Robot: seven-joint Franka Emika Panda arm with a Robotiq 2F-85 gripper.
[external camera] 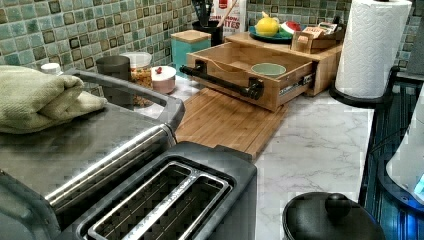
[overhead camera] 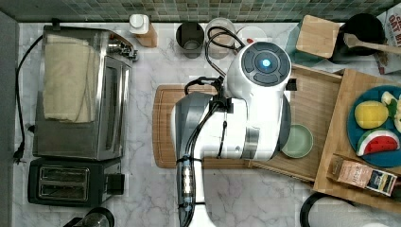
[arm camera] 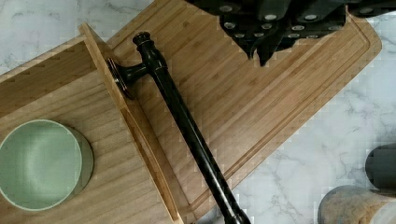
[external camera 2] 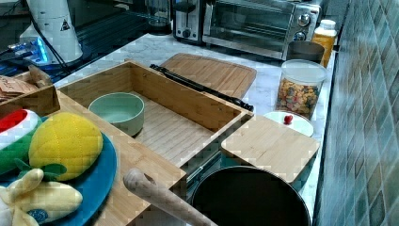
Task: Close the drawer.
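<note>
- Drawer (overhead camera: pixel 312 99): pulled well out of the wooden unit that bears the blue plate, toward the top view's left. Its front edge reaches over the near end of the cutting board. In the right view (external camera 2: pixel 174 127) its slatted floor lies open to sight, and in the left view (external camera: pixel 225 92) the slide rail shows along its side.
- Marble counter (overhead camera: pixel 142 194): carries everything, with a green tiled wall behind it.
- Robot arm (overhead camera: pixel 236 123): white, seen from above in the top view, covering the middle of the cutting board and the drawer's front.
- Toaster oven (overhead camera: pixel 80 90): at the top view's left, with a folded green towel (overhead camera: pixel 66 80) on its roof.
- Slot toaster (overhead camera: pixel 71 182): just beside the oven, black.
- Cutting board (overhead camera: pixel 163 127): flat and grooved, lying on the counter between the oven and the drawer. In the wrist view (arm camera: pixel 261 102) it lies under the handle.
- Paper towel roll (external camera: pixel 372 47): upright at the left view's right.
- Blue plate (overhead camera: pixel 352 127): on the wooden top, holding toy fruit.
- Handle (arm camera: pixel 187 126): a dark bar on the drawer's front, held off it by a round post.
- Green bowl (arm camera: pixel 39 163): upright inside the drawer, on its floor (overhead camera: pixel 297 141).
- Gripper (arm camera: pixel 271 42): dark, above the cutting board and apart from the handle, touching nothing visible. I cannot tell whether it is spread or pressed together.
</note>
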